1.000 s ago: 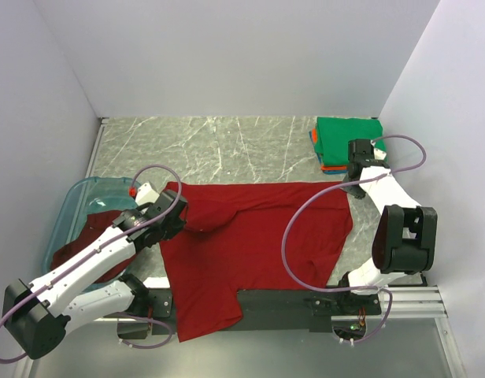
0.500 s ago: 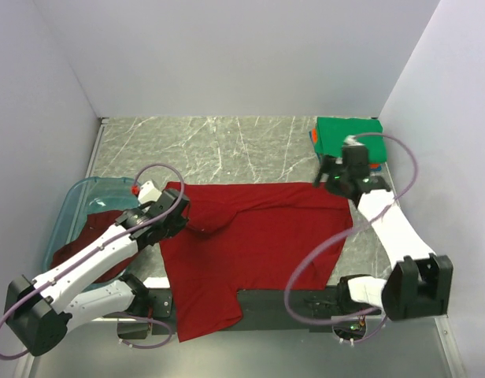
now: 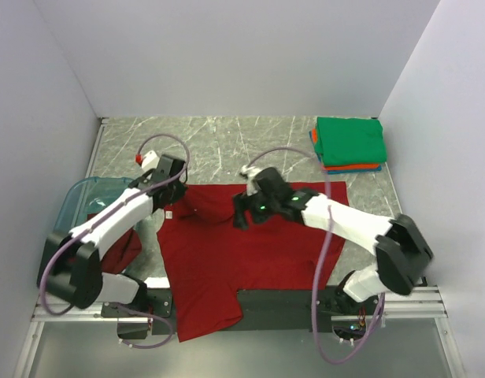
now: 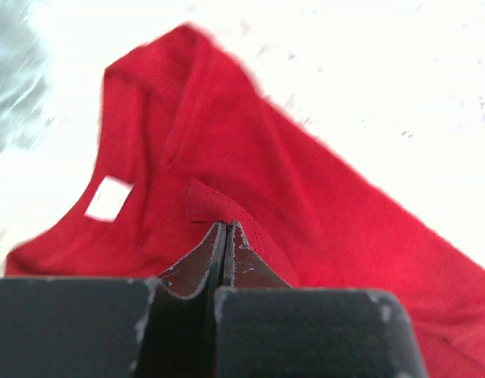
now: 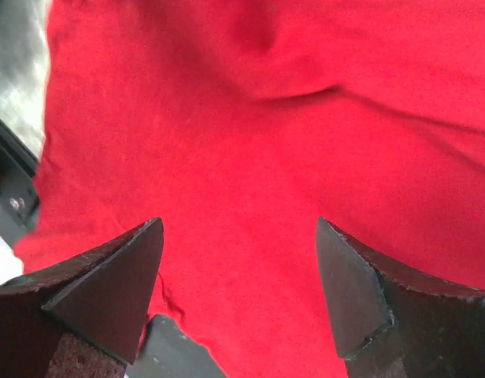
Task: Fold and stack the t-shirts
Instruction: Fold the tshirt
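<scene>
Firmly, left tool [image 4: 225,225] pinching red t-shirt [image 4: 321,213], right tool [image 5: 238,223] spread over it

L gripper [image 4: 225,226] clamped, R gripper [image 5: 239,226] spread wide.

Left of the red t-shirt [image 3: 250,252], the left arm [image 3: 116,220] hides most of the maroon shirt [image 3: 130,250] in the tub [image 3: 68,201], and beyond its far right corner the orange shirt [image 3: 354,166] shows only a thin edge under the green shirt [image 3: 349,140].

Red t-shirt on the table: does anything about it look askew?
Yes. The red t-shirt lies skewed: its near part hangs past the table edge over the black rail, and the left gripper pinches a fold near its white label.
</scene>
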`<state>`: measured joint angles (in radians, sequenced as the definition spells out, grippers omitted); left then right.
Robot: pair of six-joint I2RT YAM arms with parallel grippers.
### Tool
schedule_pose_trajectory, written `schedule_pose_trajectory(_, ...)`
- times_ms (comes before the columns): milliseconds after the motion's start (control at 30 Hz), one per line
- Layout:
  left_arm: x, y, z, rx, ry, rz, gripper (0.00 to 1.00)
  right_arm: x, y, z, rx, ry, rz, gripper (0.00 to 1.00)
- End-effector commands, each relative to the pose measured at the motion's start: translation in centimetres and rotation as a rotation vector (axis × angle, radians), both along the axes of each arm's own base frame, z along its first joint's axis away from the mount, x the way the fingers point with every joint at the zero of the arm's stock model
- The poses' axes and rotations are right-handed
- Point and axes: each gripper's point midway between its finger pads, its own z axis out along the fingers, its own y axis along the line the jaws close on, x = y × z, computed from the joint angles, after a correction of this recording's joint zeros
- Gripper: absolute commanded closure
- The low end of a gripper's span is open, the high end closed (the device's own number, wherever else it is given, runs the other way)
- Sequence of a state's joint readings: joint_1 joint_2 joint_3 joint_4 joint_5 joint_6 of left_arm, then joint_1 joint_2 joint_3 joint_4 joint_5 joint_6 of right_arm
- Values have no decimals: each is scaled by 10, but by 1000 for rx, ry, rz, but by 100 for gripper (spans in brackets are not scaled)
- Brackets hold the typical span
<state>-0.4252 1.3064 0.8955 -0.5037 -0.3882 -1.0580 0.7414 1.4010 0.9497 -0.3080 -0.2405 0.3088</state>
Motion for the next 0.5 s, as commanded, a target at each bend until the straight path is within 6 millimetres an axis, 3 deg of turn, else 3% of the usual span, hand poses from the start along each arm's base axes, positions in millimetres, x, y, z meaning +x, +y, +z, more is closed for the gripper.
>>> schedule_pose_trajectory(0,37,-13,18,-4,-68,-79,99,7,40,10,13,-63,49,16)
schedule_pose_trajectory(33,41,-12,15,-3,-59,-80,99,10,45,-3,-21,-48,45,16)
schedule_pose_trajectory(100,52,-13,13,-6,-62,-93,99,9,65,-3,-31,-65,65,17)
schedule_pose_trajectory(133,56,-11,2,-5,-30,-93,99,9,70,-16,-59,-43,56,17)
schedule_pose_trajectory(233,67,-7,-10,4,5,-95,99,16,88,-19,-63,-60,28,18)
schedule_pose_trajectory(267,71,-5,-11,-6,10,-93,99,21,91,-29,-76,-52,6,18)
schedule_pose_trajectory(467,74,-2,-24,-36,27,-101,99,34,119,-46,-43,-38,-70,21)
